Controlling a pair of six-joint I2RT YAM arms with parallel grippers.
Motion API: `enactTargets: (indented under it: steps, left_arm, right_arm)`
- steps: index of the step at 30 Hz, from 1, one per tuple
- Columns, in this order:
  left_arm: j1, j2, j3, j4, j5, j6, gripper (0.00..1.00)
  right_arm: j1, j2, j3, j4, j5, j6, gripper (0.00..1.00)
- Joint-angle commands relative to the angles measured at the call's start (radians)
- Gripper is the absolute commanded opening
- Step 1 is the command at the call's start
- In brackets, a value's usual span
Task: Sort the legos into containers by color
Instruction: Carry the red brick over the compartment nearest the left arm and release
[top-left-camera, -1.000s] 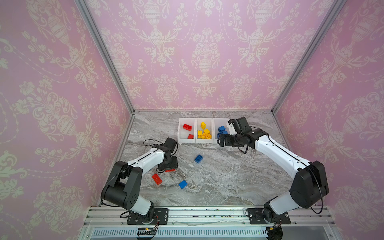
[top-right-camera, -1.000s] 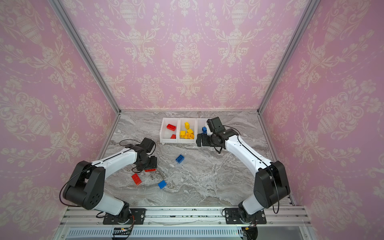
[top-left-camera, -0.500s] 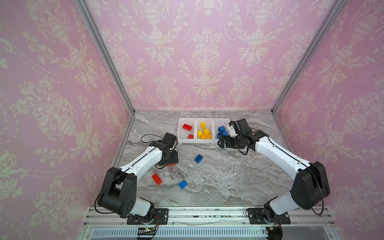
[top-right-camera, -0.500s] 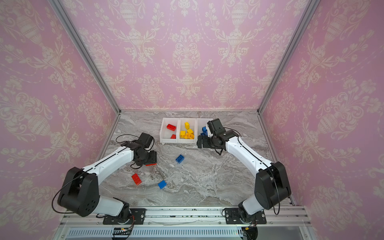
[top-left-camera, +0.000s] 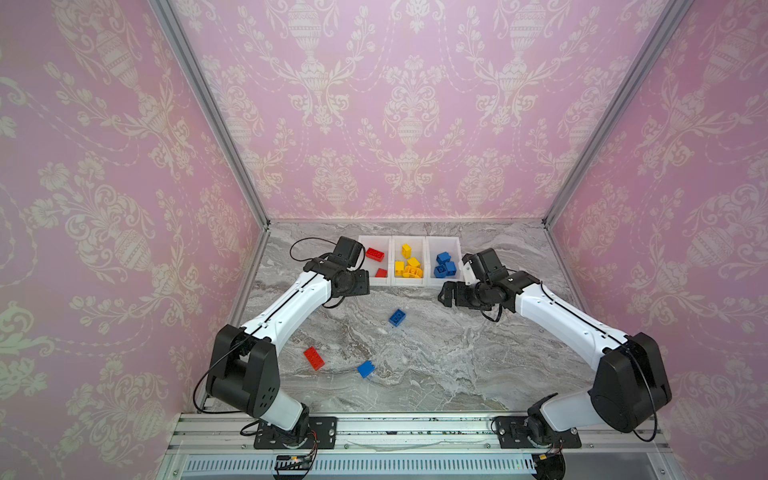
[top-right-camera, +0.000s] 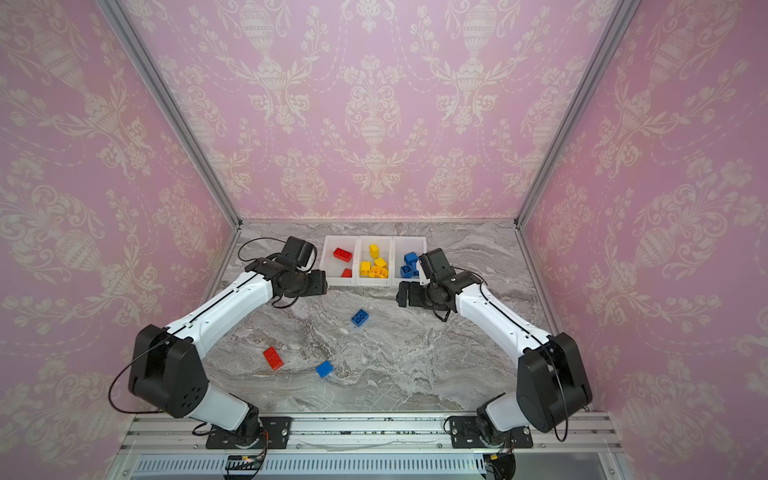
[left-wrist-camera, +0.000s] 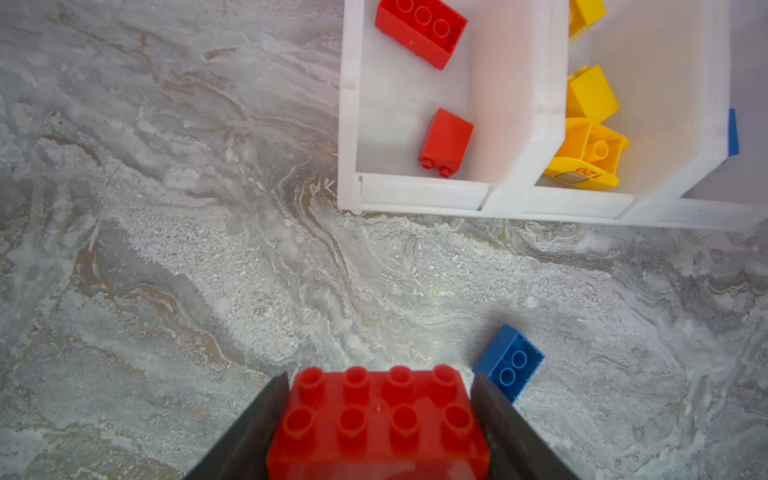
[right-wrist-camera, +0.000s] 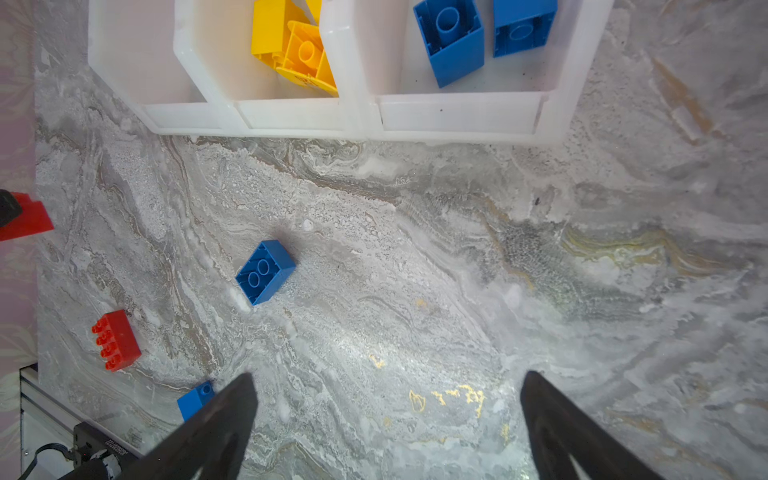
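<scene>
Delivers red brick (left-wrist-camera: 376, 428) to leftmost bin (top-left-camera: 376, 238), mid-frame.
Clamps it in left gripper (left-wrist-camera: 379, 380), right gripper (right-wrist-camera: 388, 380) gaping empty; needs release above bin.

Three joined bins (top-right-camera: 376, 282) stand at the back of the marble table (top-right-camera: 415, 365), holding red bricks (top-right-camera: 342, 254), yellow bricks (top-right-camera: 374, 262) and blue bricks (top-right-camera: 409, 266), one colour per bin. The left gripper (top-right-camera: 320, 284) hangs by the red bin's front corner and the right gripper (top-right-camera: 402, 293) by the blue bin. Loose on the table are a blue brick (top-right-camera: 360, 318), a red brick (top-right-camera: 273, 358) and a second blue brick (top-right-camera: 324, 368).
</scene>
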Motion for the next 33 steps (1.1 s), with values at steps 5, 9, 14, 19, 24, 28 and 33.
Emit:
enactTargets:
  steps: [5, 9, 14, 19, 24, 28, 33]
  left_arm:
    - [-0.01, 0.119, 0.165, 0.055, -0.037, 0.083, 0.59]
    - [-0.011, 0.207, 0.252, 0.071, -0.04, 0.115, 0.59]
    - [-0.01, 0.321, 0.341, 0.094, -0.051, 0.154, 0.6]
    - [-0.011, 0.408, 0.402, 0.135, -0.076, 0.175, 0.59]
    - [-0.008, 0.47, 0.445, 0.168, -0.087, 0.186, 0.59]
    - [-0.004, 0.515, 0.485, 0.15, -0.092, 0.19, 0.6]
    - [-0.004, 0.528, 0.492, 0.149, -0.095, 0.187, 0.73]
  right_arm:
    - [0.003, -0.045, -0.028, 0.003, -0.006, 0.029, 1.0]
    - [0.003, -0.056, -0.03, 0.003, -0.003, 0.032, 1.0]
    - [0.003, -0.072, -0.035, -0.002, 0.001, 0.037, 1.0]
    - [0.003, -0.089, -0.04, -0.007, 0.005, 0.039, 1.0]
    - [0.003, -0.103, -0.052, -0.013, 0.012, 0.042, 1.0]
    - [0.003, -0.107, -0.058, -0.012, 0.012, 0.044, 1.0]
    - [0.003, -0.107, -0.057, -0.01, 0.012, 0.042, 1.0]
